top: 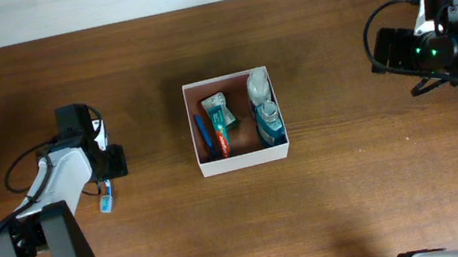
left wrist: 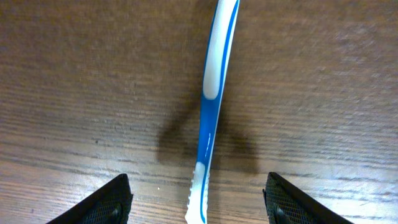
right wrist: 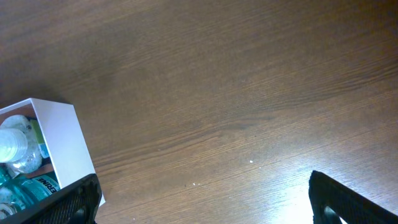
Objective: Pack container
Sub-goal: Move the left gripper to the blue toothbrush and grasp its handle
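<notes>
Left wrist: toothbrush (left wrist: pixel 210 118) lies centred between part-open left jaws, long axis across their closing line; right jaws, wide open, well apart.

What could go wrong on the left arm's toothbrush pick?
Toothbrush lies flat on the table with the open left end effector over its middle: a pinch there may slip or pivot it. Container holds a toothpaste tube and bottles, so the long brush could catch on a wall.

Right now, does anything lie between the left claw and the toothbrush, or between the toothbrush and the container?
Nothing visible. The open left claw hangs over the toothbrush; only tabletop lies between it and the container.
</notes>
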`<action>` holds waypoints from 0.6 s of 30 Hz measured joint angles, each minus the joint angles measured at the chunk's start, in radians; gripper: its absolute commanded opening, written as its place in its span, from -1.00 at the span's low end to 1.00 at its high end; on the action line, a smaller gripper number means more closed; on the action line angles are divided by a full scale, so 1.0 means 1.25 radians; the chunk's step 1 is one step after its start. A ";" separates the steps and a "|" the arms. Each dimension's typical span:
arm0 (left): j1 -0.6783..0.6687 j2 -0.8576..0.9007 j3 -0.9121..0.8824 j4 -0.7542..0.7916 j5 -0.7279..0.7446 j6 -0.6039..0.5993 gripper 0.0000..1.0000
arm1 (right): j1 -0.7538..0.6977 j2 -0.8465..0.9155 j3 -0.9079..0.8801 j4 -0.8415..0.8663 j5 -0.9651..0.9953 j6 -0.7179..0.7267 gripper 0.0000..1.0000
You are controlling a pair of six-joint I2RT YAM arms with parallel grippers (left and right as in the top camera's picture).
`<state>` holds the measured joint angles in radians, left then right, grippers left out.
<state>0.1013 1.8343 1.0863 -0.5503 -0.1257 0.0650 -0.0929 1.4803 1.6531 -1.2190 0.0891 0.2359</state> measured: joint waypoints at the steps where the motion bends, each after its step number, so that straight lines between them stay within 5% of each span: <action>1: 0.000 0.000 -0.002 0.002 0.003 0.000 0.38 | 0.000 0.000 0.000 0.000 0.000 0.000 0.98; 18: 0.000 0.000 -0.002 0.029 0.096 0.063 0.43 | 0.000 0.000 0.000 0.000 0.000 0.000 0.97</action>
<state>0.1013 1.8343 1.0836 -0.5144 -0.0051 0.1432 -0.0929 1.4803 1.6531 -1.2190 0.0891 0.2363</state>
